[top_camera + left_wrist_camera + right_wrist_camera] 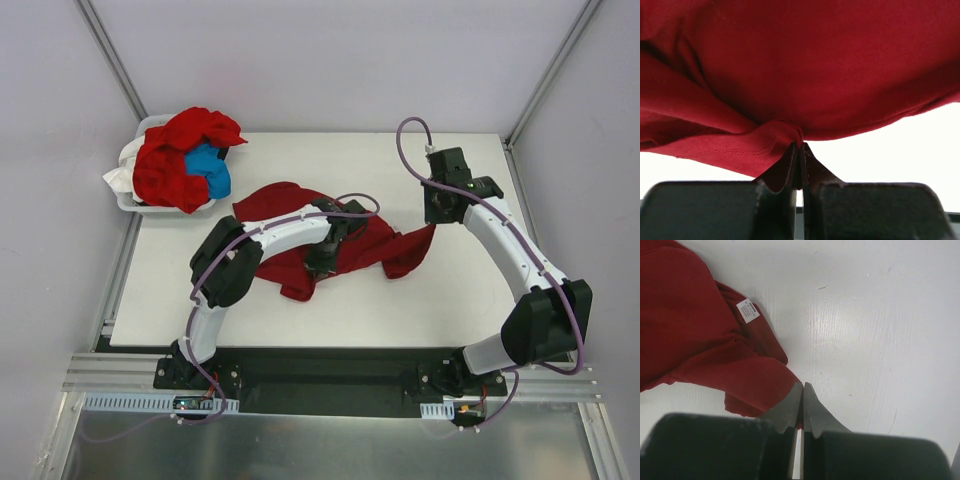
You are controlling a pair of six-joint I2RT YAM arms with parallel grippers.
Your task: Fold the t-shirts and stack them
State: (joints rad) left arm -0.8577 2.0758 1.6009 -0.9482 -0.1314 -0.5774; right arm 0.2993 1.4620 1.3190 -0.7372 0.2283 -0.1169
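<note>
A deep-red t-shirt [285, 205] lies crumpled across the middle of the white table [450, 300]. My left gripper [322, 262] is down at its front edge, shut on a pinched fold of the cloth [815, 65], which bunches at the left gripper's tips [800, 146]. My right gripper [437, 222] is at the shirt's right-hand corner. In the right wrist view the right gripper [803, 386] is shut, with a sliver of the red shirt [685, 330] between the jaws. A small white neck label [748, 310] shows on the cloth. More red t-shirts [180, 160] and a bright blue one [210, 168] are piled at the back left.
A white basket [128, 198] at the table's back left corner holds the pile of shirts, with some white material hanging over its left side. Grey walls and metal frame posts enclose the table on three sides.
</note>
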